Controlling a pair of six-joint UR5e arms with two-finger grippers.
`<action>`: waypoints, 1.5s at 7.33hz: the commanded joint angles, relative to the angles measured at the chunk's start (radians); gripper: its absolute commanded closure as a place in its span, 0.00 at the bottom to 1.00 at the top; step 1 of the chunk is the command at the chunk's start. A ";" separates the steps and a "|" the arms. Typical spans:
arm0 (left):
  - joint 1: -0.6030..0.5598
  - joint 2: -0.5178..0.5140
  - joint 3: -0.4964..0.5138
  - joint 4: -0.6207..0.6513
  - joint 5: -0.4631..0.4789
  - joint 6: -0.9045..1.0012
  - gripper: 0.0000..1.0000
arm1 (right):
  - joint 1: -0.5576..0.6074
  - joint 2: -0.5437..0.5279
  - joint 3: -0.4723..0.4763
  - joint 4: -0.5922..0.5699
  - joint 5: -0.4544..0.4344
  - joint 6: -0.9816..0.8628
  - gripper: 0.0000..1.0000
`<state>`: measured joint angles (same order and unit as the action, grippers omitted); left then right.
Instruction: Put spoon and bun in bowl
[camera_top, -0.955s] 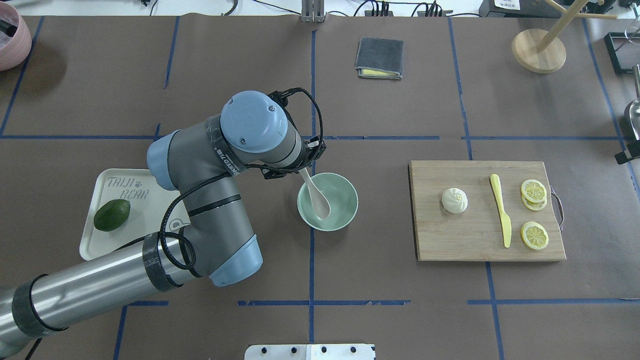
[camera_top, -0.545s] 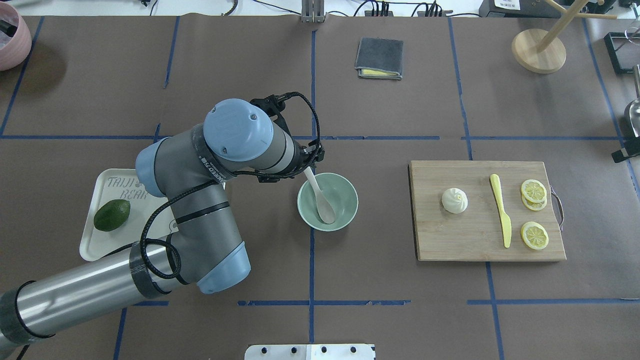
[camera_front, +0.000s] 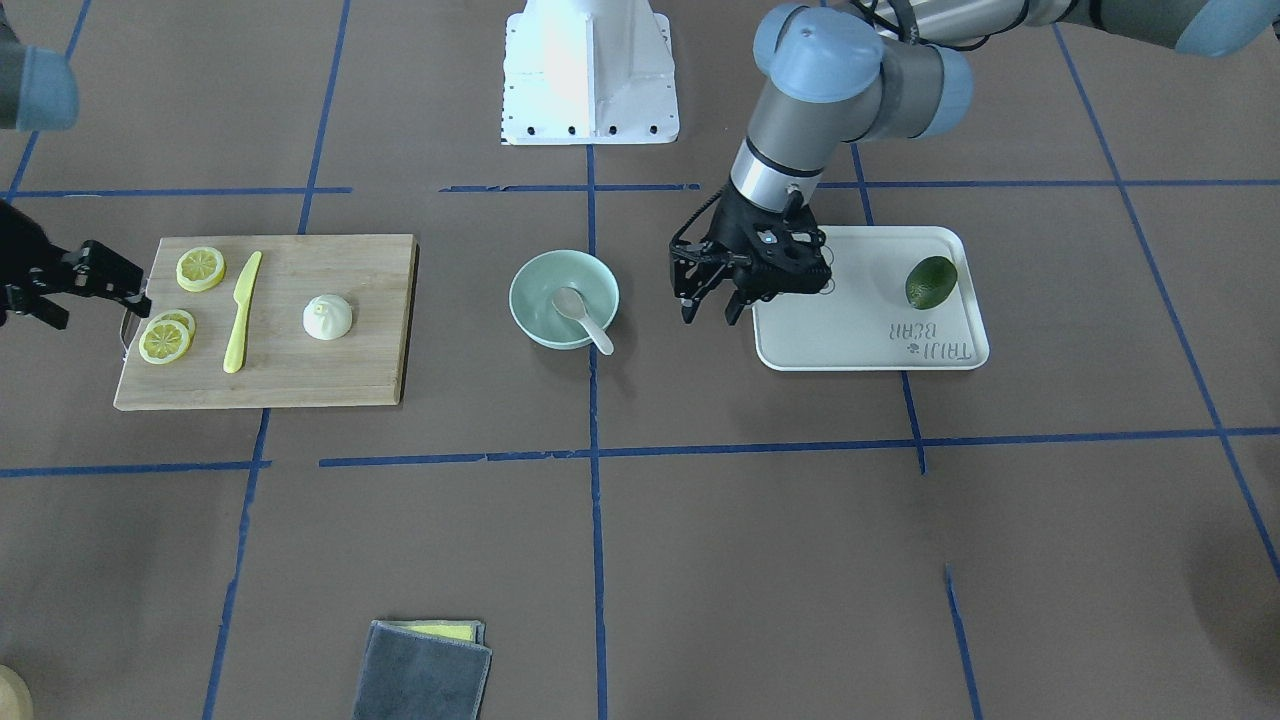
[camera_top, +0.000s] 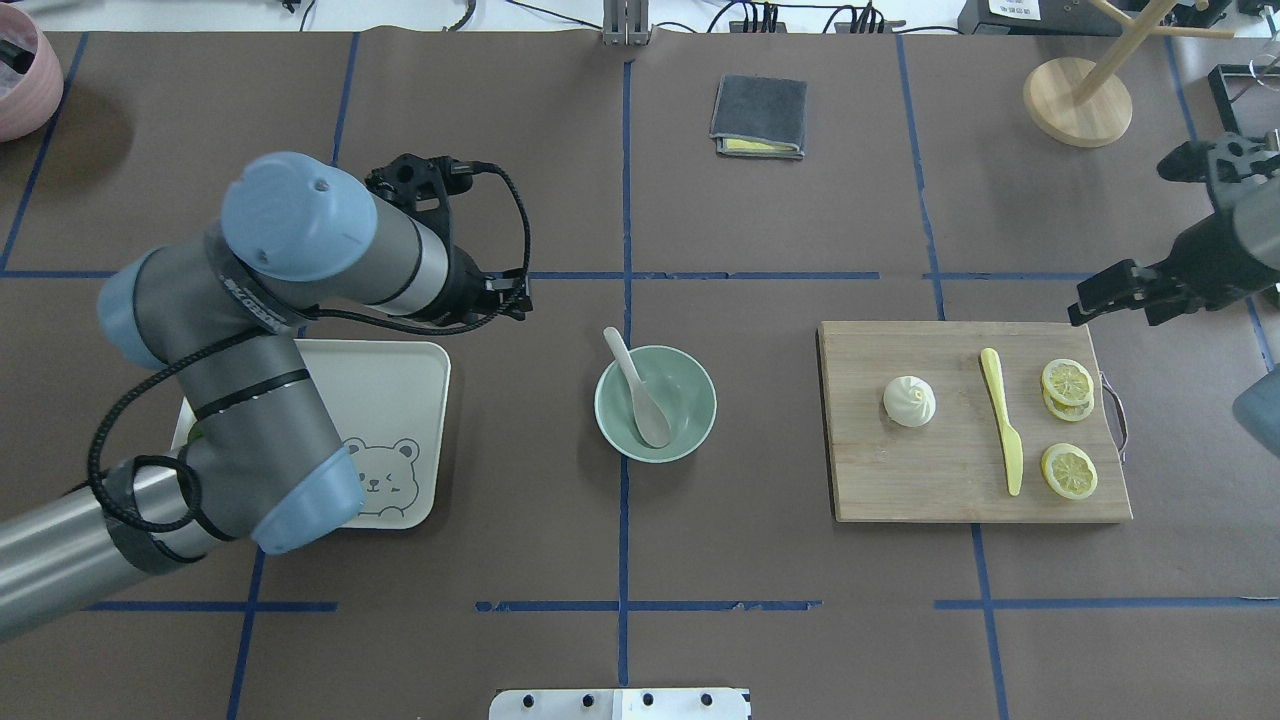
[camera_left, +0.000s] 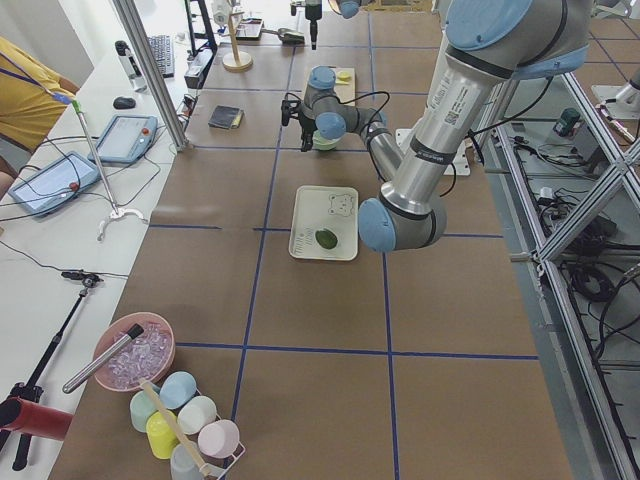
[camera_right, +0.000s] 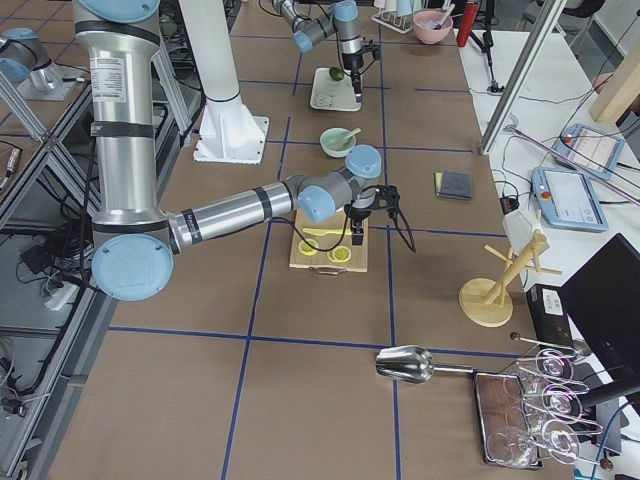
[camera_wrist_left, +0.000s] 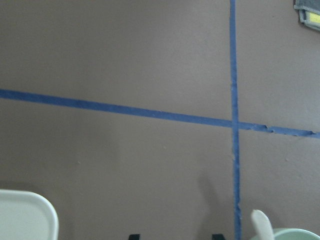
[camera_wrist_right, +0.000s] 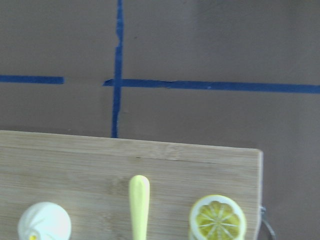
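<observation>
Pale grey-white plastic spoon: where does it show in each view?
Front-facing: pale grey-white plastic spoon centre, inside round mint-green bowl.
Overhead: spoon centre.
Exterior left: cannot tell.
Exterior right: spoon upper centre.
Left wrist: handle tip, bottom edge.
Right wrist: absent.
Landmark: the bowl.

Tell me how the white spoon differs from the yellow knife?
The spoon is pale white; the knife is yellow. The spoon ends in a rounded scoop, the knife in a slim tapered blade. The spoon leans in the green bowl, with its handle over the rim; the knife lies flat on the wooden board. Both look like plastic utensils.
</observation>
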<state>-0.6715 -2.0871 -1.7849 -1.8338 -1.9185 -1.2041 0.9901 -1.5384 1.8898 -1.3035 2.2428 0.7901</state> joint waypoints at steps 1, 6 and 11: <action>-0.092 0.099 -0.060 0.001 -0.096 0.149 0.41 | -0.250 0.073 0.069 0.000 -0.226 0.295 0.00; -0.094 0.101 -0.060 0.001 -0.094 0.149 0.39 | -0.369 0.089 0.032 0.000 -0.321 0.357 0.01; -0.094 0.101 -0.060 -0.001 -0.089 0.149 0.38 | -0.366 0.146 -0.057 -0.002 -0.347 0.363 0.15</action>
<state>-0.7654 -1.9865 -1.8454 -1.8334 -2.0092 -1.0554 0.6239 -1.3940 1.8426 -1.3049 1.9068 1.1523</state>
